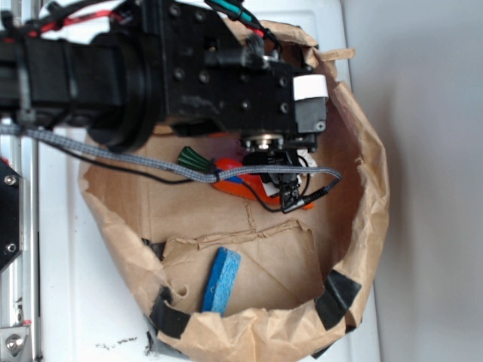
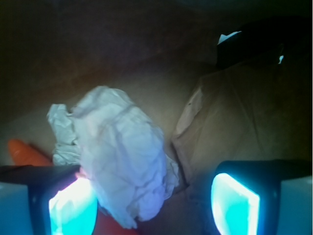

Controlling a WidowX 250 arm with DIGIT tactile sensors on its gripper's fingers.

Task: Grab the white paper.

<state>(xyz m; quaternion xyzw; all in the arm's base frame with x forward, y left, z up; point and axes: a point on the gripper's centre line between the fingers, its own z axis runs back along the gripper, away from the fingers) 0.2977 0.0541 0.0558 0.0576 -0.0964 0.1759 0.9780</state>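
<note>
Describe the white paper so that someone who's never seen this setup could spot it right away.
Look inside the big brown paper bag lying open on the white surface, under the black gripper. The white paper is a crumpled, lumpy wad sitting between the open fingers, beside the orange toy carrot. It is the only white, wrinkled thing there; the sponge is blue and flat.

1. In the exterior view, the gripper (image 1: 290, 167) covers nearly all of the white paper (image 1: 308, 160); only a white sliver shows.
2. The toy carrot (image 1: 243, 185) lies partly behind the gripper and cable (image 1: 151, 162).
3. In the wrist view, both fingers (image 2: 73, 205) run off the bottom edge; the paper's lower end stops just above it.
4. The paper bag's (image 2: 244, 122) upper part is lost in shadow.
</note>
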